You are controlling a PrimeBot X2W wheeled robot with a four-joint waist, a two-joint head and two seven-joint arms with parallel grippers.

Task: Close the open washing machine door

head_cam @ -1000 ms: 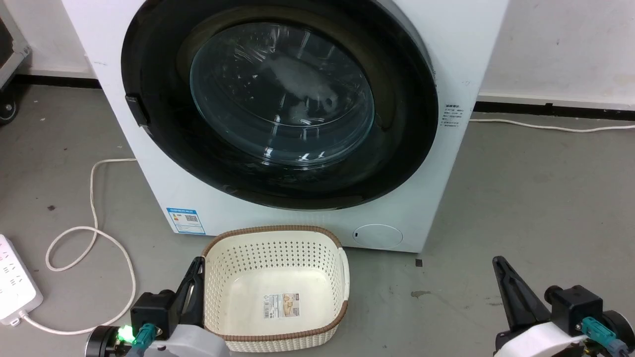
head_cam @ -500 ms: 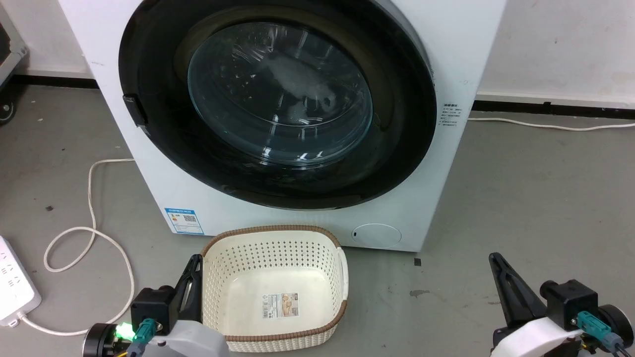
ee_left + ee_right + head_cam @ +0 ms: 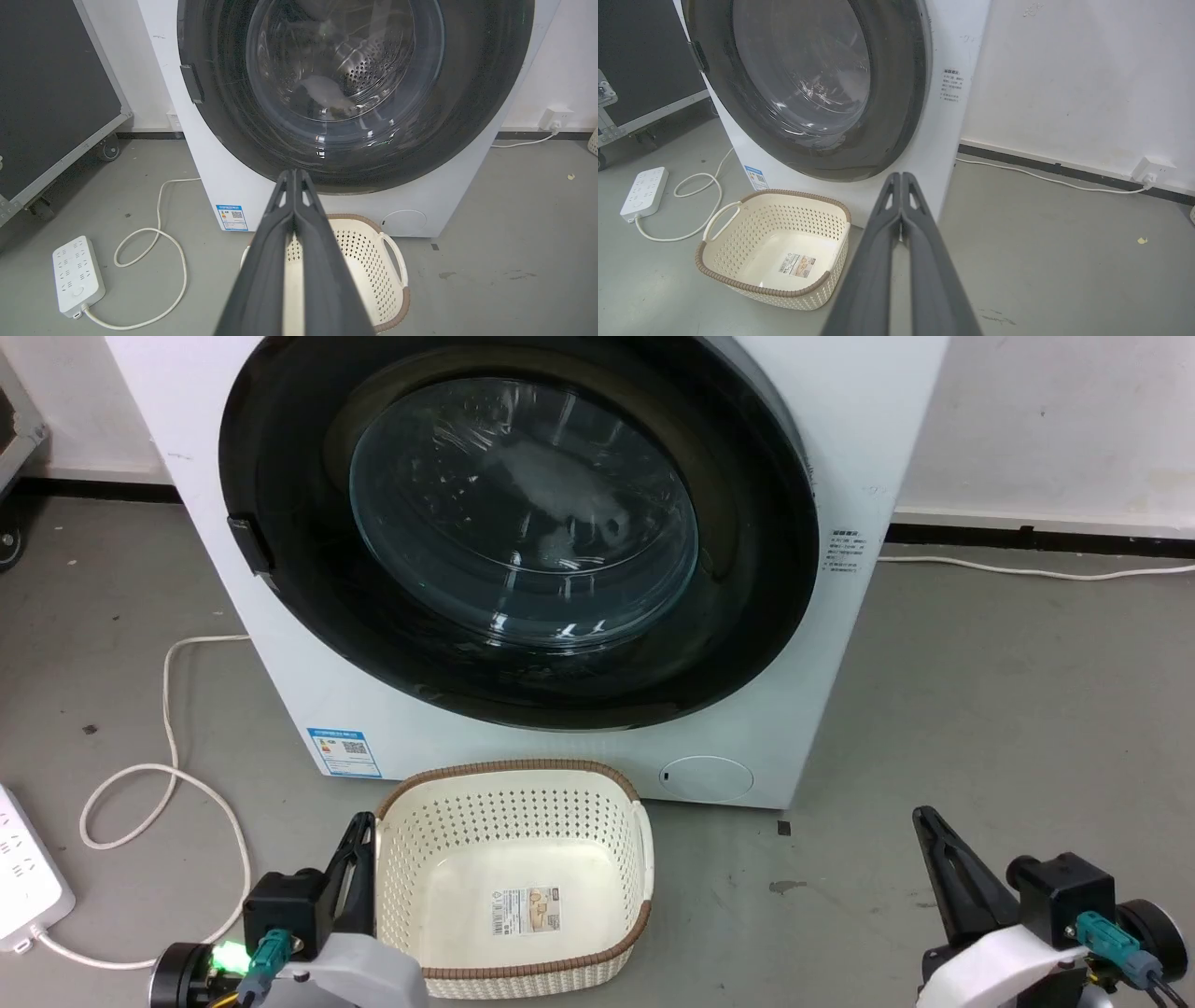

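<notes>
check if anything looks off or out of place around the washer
Nothing looks broken. The washing machine door sits flat, not askew. Small oddities on the floor: a power strip lying loose left of the machine, and a dark stain right of the empty basket.

The head view looks down from behind both pairs of fingers (image 3: 359, 863); each wrist view looks low along its own. All share the washing machine door (image 3: 747, 569) and basket (image 3: 504, 821) ahead.
</notes>
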